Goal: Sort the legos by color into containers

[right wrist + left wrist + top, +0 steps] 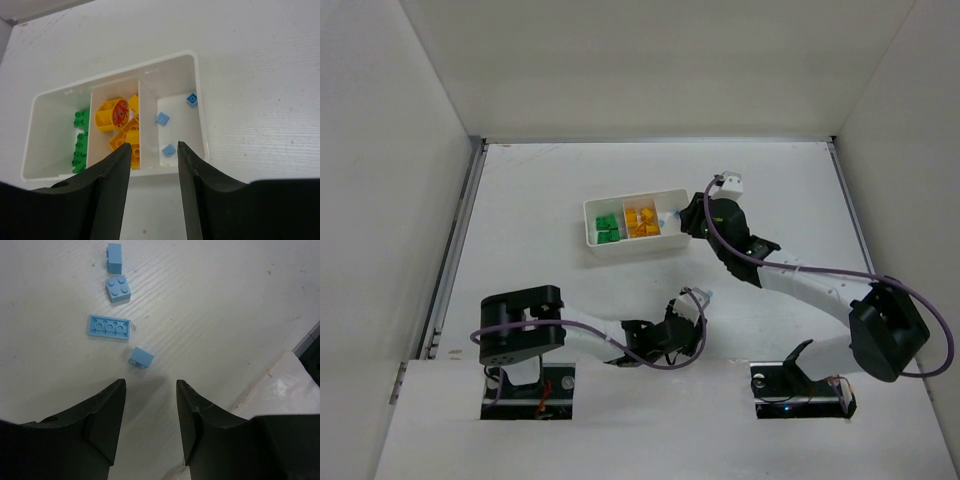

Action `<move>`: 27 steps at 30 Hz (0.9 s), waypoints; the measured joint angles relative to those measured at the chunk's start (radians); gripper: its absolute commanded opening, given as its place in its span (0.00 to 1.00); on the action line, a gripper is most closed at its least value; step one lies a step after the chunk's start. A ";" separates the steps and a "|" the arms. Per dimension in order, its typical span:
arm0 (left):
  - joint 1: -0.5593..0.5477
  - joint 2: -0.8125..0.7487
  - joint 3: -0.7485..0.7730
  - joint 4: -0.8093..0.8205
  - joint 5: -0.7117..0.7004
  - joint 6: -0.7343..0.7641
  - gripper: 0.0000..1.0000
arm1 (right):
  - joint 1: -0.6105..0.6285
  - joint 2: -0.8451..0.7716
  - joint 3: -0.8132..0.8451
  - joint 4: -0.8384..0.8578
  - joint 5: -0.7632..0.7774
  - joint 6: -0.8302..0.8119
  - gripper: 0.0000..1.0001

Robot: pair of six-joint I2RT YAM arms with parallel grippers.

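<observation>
The white three-compartment tray (197, 105) lies just ahead of the right hand (153, 146). Green bricks (79, 145) sit in its left cell, yellow-orange bricks (125, 135) with one red-marked piece (119, 112) in the middle, and three small pale blue bricks (162, 118) in the right. Beyond the left hand (150, 382), four loose blue bricks lie in a line on the desk (225, 315): a small one (142, 357) nearest, then a flat plate (108, 327) underside up, then two more.

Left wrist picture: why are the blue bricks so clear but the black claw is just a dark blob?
Left wrist view: the blue bricks are sharp under even light; the left claw sits close to the lens, dark, casting a soft shadow. Right wrist view: the right claw looks equally dark.
</observation>
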 measured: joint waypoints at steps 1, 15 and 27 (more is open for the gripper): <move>0.001 0.008 0.004 0.000 -0.007 0.005 0.42 | 0.001 -0.006 -0.012 0.001 0.000 0.000 0.48; 0.010 0.102 0.090 0.006 -0.081 0.096 0.37 | 0.013 -0.057 -0.106 0.007 -0.007 0.012 0.48; 0.011 0.107 0.093 0.002 -0.100 0.128 0.15 | 0.013 -0.126 -0.180 0.024 -0.008 0.031 0.48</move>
